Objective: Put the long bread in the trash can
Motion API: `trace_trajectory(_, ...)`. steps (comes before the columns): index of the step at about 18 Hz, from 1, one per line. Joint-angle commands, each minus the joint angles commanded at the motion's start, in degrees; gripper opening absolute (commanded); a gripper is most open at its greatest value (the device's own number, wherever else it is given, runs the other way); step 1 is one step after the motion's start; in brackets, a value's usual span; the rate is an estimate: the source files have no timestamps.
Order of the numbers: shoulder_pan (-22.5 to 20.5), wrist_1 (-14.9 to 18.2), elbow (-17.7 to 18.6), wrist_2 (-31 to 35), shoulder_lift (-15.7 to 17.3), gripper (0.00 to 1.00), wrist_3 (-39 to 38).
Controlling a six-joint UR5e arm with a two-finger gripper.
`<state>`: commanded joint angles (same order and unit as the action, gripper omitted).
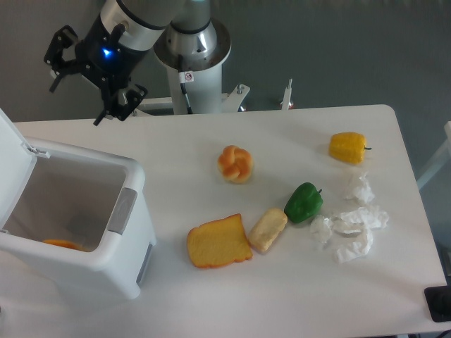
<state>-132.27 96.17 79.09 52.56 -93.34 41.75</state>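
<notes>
camera: toast (218, 243) beside trash can (130, 232)

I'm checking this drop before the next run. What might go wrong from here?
Little, probably. The long bread shows only as an orange sliver at the trash can bottom, so its full resting pose is unverified. The open pincer hangs near the raised lid; a careless retreat might clip it.

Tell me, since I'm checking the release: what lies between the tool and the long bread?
In the camera view, only open air and the trash can's rim. The open tool hangs above; the long bread lies at the bin's bottom.
</notes>
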Motion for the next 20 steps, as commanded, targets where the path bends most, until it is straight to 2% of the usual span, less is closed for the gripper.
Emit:
trace_trajectory(4,-0.35,-6.42,1.59,0.26,-0.09,1.00,0.00)
trace_trajectory(7,-0.88,-8.71,1.68,1.92,0.00,1.00,1.48)
trace_trajectory(8,-1.84,-9.85,2.90,4.28,0.26,1.00,4.19)
trace_trajectory(10,-1.76,-9.95,2.91,6.66,1.14,1.00,6.49)
trace_trajectory(14,-1.67,-13.73,4.22,15.10,2.89,1.00,9.40)
trace_trajectory(16,-1.76,-15.04,5.37,15.47,3.25,1.00,9.93)
trace_trajectory(20,-2.11,-15.05,5.98,15.56,3.78,1.00,12.83)
